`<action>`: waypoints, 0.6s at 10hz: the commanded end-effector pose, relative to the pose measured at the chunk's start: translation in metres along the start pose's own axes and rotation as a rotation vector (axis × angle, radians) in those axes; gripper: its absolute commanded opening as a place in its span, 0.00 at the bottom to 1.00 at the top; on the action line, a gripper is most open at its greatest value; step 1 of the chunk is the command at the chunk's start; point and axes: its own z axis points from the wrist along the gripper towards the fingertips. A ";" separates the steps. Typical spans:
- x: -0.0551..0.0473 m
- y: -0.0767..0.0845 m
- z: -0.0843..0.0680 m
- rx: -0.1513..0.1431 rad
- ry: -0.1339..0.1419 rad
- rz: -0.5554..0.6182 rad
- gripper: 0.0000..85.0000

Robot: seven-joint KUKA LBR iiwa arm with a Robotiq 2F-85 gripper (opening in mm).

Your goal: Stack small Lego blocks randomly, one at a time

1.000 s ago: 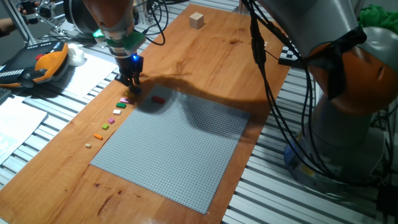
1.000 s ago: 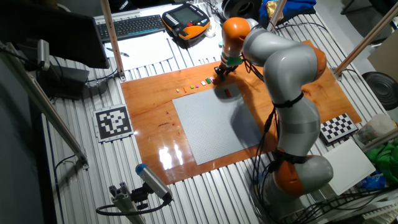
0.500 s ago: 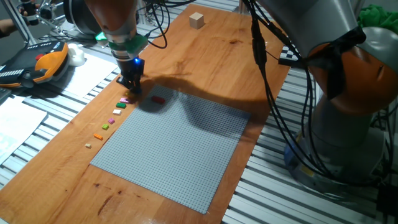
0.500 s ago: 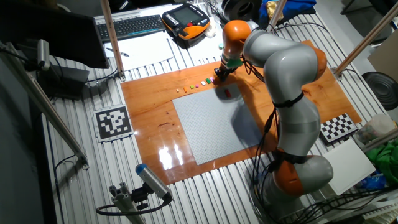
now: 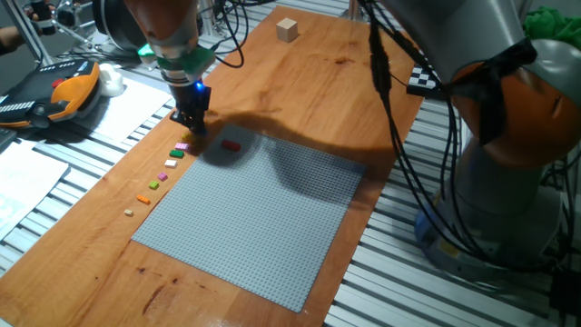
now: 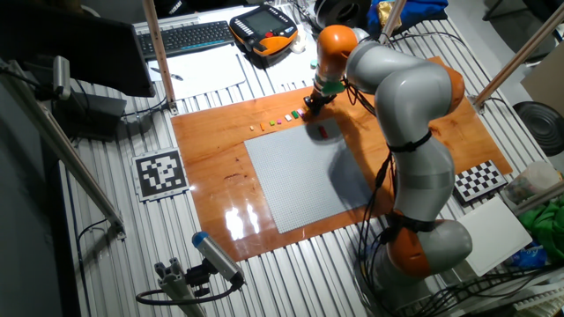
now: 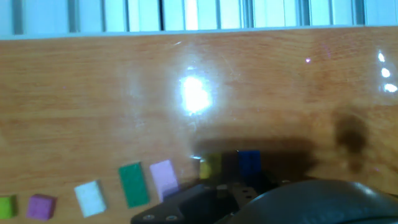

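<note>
My gripper (image 5: 192,126) stands low over the wooden table at the far end of a row of small Lego blocks, just beyond the baseplate's corner; its fingers look close together, and they hold a small block. In the hand view a yellow block (image 7: 210,166) and a blue block (image 7: 250,163) lie side by side right at the dark gripper body. To their left follow pink (image 7: 164,178), green (image 7: 134,183), white (image 7: 90,198) and purple (image 7: 40,206) blocks. A red block (image 5: 232,144) sits on the grey baseplate (image 5: 263,218) near its far corner.
The row continues toward the camera with lime (image 5: 154,184), orange (image 5: 142,198) and tan (image 5: 129,213) blocks. A wooden cube (image 5: 288,29) stands at the table's far end. A teach pendant (image 5: 54,91) and papers lie off the table's left side.
</note>
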 end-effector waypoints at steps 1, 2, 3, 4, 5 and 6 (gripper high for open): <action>0.017 0.003 -0.011 0.012 0.003 -0.001 0.00; 0.030 0.006 -0.021 0.013 0.025 -0.004 0.00; 0.039 0.008 -0.027 0.013 0.026 -0.013 0.00; 0.049 0.008 -0.029 0.014 0.017 -0.024 0.00; 0.057 0.008 -0.031 0.011 0.016 -0.033 0.00; 0.064 0.008 -0.033 0.005 0.018 -0.045 0.00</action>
